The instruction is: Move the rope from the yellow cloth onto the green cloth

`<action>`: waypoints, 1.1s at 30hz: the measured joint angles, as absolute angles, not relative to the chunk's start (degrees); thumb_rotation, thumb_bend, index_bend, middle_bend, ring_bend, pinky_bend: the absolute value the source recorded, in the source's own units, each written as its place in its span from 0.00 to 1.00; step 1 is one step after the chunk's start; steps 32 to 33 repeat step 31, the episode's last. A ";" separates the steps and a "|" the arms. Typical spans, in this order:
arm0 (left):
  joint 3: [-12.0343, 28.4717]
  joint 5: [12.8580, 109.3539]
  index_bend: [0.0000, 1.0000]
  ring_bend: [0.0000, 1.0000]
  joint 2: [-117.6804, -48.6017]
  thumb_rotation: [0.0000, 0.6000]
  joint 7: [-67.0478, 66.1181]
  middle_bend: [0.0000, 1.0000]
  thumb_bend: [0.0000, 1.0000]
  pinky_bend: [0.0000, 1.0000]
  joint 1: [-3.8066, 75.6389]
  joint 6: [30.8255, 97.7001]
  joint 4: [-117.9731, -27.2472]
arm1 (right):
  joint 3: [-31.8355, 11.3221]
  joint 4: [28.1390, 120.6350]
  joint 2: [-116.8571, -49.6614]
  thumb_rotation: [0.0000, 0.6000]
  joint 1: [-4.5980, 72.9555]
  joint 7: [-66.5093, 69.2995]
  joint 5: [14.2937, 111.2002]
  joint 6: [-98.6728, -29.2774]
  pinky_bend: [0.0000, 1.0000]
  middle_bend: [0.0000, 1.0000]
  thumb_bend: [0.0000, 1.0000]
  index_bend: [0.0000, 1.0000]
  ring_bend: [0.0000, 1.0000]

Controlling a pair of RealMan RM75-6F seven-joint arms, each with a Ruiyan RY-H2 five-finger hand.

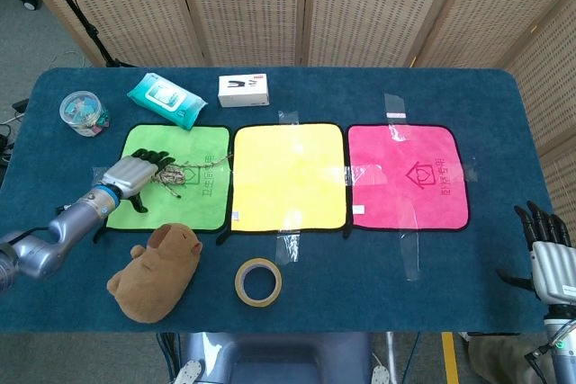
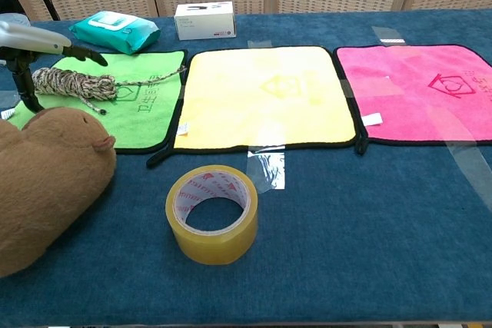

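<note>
Where fingers [image 2: 86, 55] spread: rope [image 2: 71, 82] beneath

rope [image 1: 177, 173]: lies bundled on the green cloth [image 1: 202, 200], loose end trailing toward the yellow cloth [image 1: 290, 177]
left hand [image 1: 132, 175]: over the green cloth's left part, fingers [image 1: 155, 160] spread, at the bundle
right hand [image 1: 551, 258]: raised at the bench's right edge, holding nothing

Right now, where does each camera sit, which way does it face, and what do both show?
Head view: high above the near table edge, looking steeply down; shows left hand on the rope and right hand at the lower right.
Chest view: low at the near edge, looking across toward the screens; only left hand shows.
Shared: rope, green cloth, tape roll.
</note>
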State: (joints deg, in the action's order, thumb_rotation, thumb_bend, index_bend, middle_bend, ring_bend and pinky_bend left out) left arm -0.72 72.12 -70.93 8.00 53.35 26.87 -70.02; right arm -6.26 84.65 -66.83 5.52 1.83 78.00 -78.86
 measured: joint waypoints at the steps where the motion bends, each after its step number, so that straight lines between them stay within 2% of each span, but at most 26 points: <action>1: -0.35 73.16 0.00 0.00 -70.17 1.00 8.92 0.00 0.09 0.00 52.98 28.01 -70.85 | -6.24 84.69 -66.80 1.00 5.50 1.87 78.06 -78.92 0.00 0.00 0.00 0.00 0.00; 9: 1.31 76.47 0.00 0.00 -63.87 1.00 10.95 0.00 0.05 0.00 48.09 40.14 -77.81 | -6.02 84.99 -66.56 1.00 5.50 2.57 79.01 -79.26 0.00 0.00 0.00 0.00 0.00; 18: 1.06 76.00 0.00 0.00 -59.15 1.00 9.45 0.00 0.04 0.00 34.28 60.12 -85.57 | -5.38 86.10 -65.77 1.00 5.45 4.40 81.29 -80.08 0.00 0.00 0.00 0.00 0.00; 28: -0.53 74.62 0.00 0.00 -63.11 1.00 8.04 0.00 0.04 0.00 17.34 79.52 -86.73 | -5.02 86.75 -64.95 1.00 5.05 6.19 84.01 -82.60 0.00 0.00 0.00 0.00 0.00; 31: -0.97 74.55 0.00 0.00 -65.71 1.00 6.70 0.00 0.04 0.00 14.00 82.89 -86.69 | -4.90 86.82 -64.91 1.00 4.94 6.37 84.85 -83.39 0.00 0.00 0.00 0.00 0.00; 33: -0.97 74.55 0.00 0.00 -65.71 1.00 6.70 0.00 0.04 0.00 14.00 82.89 -86.69 | -4.90 86.82 -64.91 1.00 4.94 6.37 84.85 -83.39 0.00 0.00 0.00 0.00 0.00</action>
